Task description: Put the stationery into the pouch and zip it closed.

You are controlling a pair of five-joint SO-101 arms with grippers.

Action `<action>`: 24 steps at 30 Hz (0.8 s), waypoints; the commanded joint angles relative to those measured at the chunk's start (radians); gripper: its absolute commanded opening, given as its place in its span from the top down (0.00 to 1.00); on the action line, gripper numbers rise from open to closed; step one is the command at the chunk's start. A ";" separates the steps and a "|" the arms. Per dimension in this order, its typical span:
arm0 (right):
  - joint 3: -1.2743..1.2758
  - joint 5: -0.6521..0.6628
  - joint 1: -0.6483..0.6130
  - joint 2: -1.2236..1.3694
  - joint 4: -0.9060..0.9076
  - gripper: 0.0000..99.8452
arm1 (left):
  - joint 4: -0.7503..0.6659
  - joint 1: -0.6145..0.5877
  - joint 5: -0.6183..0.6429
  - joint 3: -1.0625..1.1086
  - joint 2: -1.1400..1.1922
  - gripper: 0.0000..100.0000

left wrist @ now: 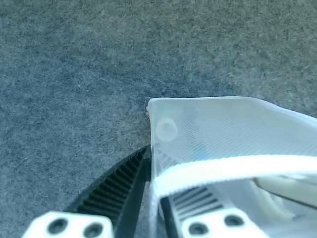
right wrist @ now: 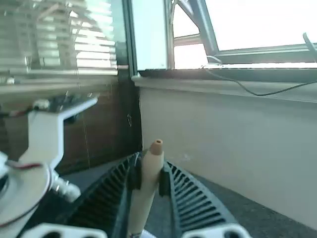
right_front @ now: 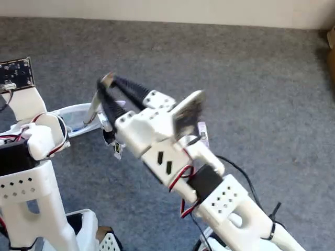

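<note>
Right gripper clamped on pen, long axis steeply tilted, lower end over pouch; left gripper nipped shut on pouch edge.

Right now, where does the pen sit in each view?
High view: pen left of centre, tilted, in the right gripper, lower end by the pouch.
Left wrist view: cannot tell; a pale shape lies behind the pouch's mesh.
Right wrist view: clamped between that gripper's fingers.
Shared landmark: grey carpet.
</note>
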 commanded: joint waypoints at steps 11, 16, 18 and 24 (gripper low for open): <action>0.186 0.344 -0.153 -0.002 -0.018 0.99 | -0.083 -0.005 -0.006 0.047 0.001 0.99; 0.186 0.344 -0.151 -0.010 -0.018 0.85 | -0.084 -0.005 -0.006 0.047 0.001 0.99; 0.186 0.344 -0.151 -0.012 -0.018 0.84 | -0.084 -0.005 -0.006 0.047 0.001 0.99; 0.194 0.344 -0.151 -0.128 -0.016 0.84 | -0.083 -0.007 -0.006 0.047 0.001 0.99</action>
